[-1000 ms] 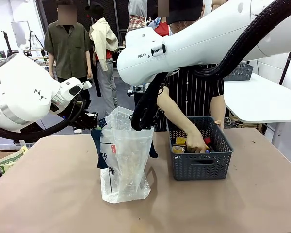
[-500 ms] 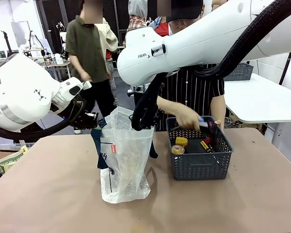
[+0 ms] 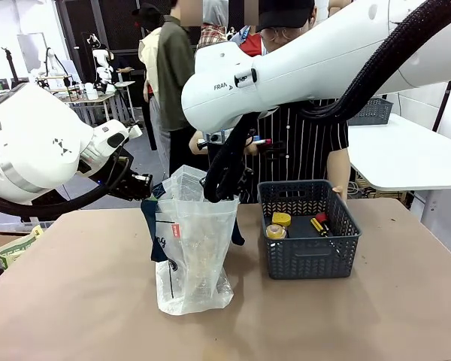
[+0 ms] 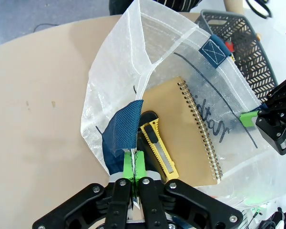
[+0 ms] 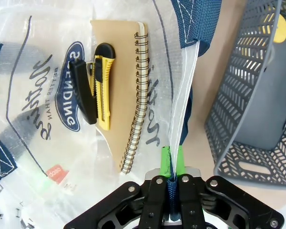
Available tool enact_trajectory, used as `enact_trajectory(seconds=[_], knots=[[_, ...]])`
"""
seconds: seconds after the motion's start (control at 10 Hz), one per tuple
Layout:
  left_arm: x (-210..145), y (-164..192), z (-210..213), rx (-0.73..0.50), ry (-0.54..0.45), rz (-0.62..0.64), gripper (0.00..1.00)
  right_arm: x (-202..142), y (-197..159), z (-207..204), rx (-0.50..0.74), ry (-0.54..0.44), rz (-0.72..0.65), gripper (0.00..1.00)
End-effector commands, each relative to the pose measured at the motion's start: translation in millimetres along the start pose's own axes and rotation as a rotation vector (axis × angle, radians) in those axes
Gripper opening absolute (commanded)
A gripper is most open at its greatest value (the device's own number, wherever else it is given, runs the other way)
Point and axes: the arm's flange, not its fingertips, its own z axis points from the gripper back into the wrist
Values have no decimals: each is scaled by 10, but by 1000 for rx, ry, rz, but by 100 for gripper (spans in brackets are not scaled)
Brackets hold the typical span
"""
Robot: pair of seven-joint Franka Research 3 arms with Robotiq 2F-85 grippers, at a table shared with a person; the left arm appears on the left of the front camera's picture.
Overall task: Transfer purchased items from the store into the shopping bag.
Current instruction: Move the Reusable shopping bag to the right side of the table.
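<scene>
**Translucent tote, held at both rims**

Plastic shopping bag point(image 3: 192, 248), white with navy straps, stands left of centre in the front view.

- Left gripper point(image 4: 133, 164): green pads pressed together on the bag's rim beside a navy strap patch, at the bottom of the left wrist view.
- Right gripper point(image 5: 170, 160): jaws clamped on the opposite navy strap, at the bottom of the right wrist view.
- Bag contents: brown spiral notebook point(image 4: 186, 133), yellow-black utility knife point(image 4: 157, 148), black oblong item point(image 5: 83, 93).
- Dark grey lattice basket point(image 3: 308, 256), right of centre, just beside the bag: holds yellow lidded tub point(image 3: 282, 219), yellowish roll point(image 3: 275, 232), red-black-yellow tool point(image 3: 319, 224).
- Slim red-tipped item point(image 3: 261, 141) is held by the person, upper centre, above basket and bag.
</scene>
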Motion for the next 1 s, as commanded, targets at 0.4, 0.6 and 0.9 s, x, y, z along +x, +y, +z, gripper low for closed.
enact_trajectory(seconds=[0.4,0.6,0.9], knots=[[3,20,2,-14,-6,13,0,-24,-25,3,-1,0,2,0],[3,20,2,-14,-6,13,0,-24,-25,3,-1,0,2,0],[3,20,2,-14,-6,13,0,-24,-25,3,-1,0,2,0]])
